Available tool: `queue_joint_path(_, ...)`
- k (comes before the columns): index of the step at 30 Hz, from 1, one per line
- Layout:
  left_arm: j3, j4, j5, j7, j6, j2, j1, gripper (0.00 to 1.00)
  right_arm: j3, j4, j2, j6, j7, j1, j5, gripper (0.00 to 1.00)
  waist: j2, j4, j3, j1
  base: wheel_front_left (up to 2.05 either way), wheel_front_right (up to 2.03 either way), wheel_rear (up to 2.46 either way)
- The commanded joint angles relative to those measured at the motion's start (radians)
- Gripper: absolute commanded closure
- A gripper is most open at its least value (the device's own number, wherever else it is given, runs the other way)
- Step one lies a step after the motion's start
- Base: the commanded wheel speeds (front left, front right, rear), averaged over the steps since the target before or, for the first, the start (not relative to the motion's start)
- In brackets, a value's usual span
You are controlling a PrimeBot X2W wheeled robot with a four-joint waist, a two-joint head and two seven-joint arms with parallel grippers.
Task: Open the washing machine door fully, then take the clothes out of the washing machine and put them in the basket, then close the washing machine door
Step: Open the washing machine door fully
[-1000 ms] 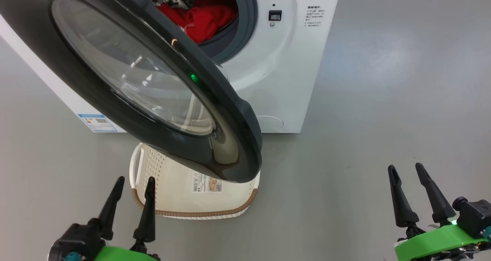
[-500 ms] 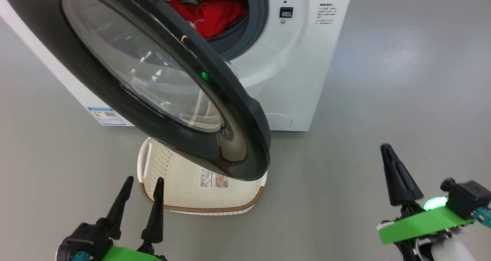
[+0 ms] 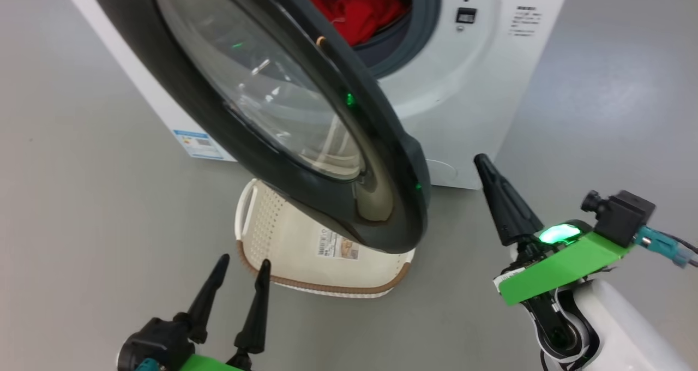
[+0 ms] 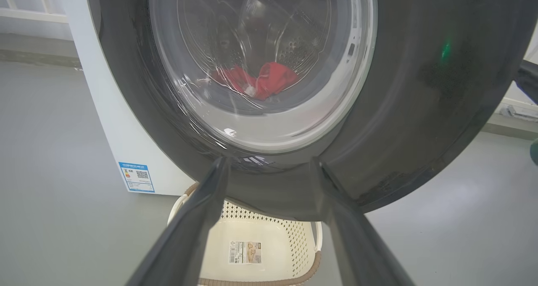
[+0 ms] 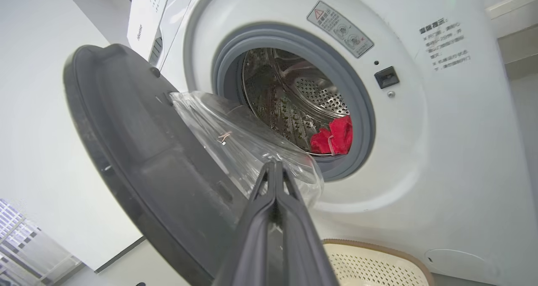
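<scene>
The washing machine [image 3: 469, 103] stands with its door [image 3: 381, 158] swung partway out, the black rim hanging over the basket [image 3: 283, 234] on the floor. Red clothes [image 3: 371, 11] lie in the steel drum. My right gripper [image 3: 482, 163] is shut with nothing in it, its tips a little right of the door's lower edge and apart from it. My left gripper [image 3: 244, 260] is open, low in front of the basket. In the left wrist view the left gripper [image 4: 268, 162] faces the door [image 4: 420, 109]. In the right wrist view the right gripper [image 5: 273, 164] points at the door's inner side [image 5: 138, 151] and the clothes [image 5: 336, 134].
Grey floor [image 3: 600, 87] spreads open to the right of the machine and to the left [image 3: 82, 196]. The basket [image 5: 370, 265] sits right under the machine's front. A blue label [image 4: 136, 176] marks the machine's lower side.
The right gripper's fingers have come together, and it has risen toward the door's lower edge. The head view has shifted. The left gripper stays open.
</scene>
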Motion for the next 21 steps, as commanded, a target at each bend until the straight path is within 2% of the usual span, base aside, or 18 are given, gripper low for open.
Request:
queue_joint_path(1, 0.022, -0.023, -0.012, -0.012, -0.006, 0.009, -0.017, 0.0, 0.038, -0.02, -0.014, 0.008, -0.006, -0.03, 0.04, 1.0, 0.0, 0.035, 0.01, 0.0, 0.0, 0.0, 0.0)
queue_joint_path(12, -0.03, -0.029, -0.045, -0.012, 0.004, 0.009, -0.028, 0.0, 0.263, -0.015, -0.166, 0.008, 0.005, -0.143, 0.39, 1.0, 0.0, 0.107, 0.032, 0.0, 0.0, 0.0, 0.0)
queue_joint_path(21, -0.043, -0.038, -0.057, -0.012, 0.015, 0.009, -0.022, 0.0, 0.409, -0.06, -0.227, 0.008, 0.013, -0.172, 0.501, 1.0, 0.0, 0.145, 0.017, 0.0, 0.0, 0.0, 0.0)
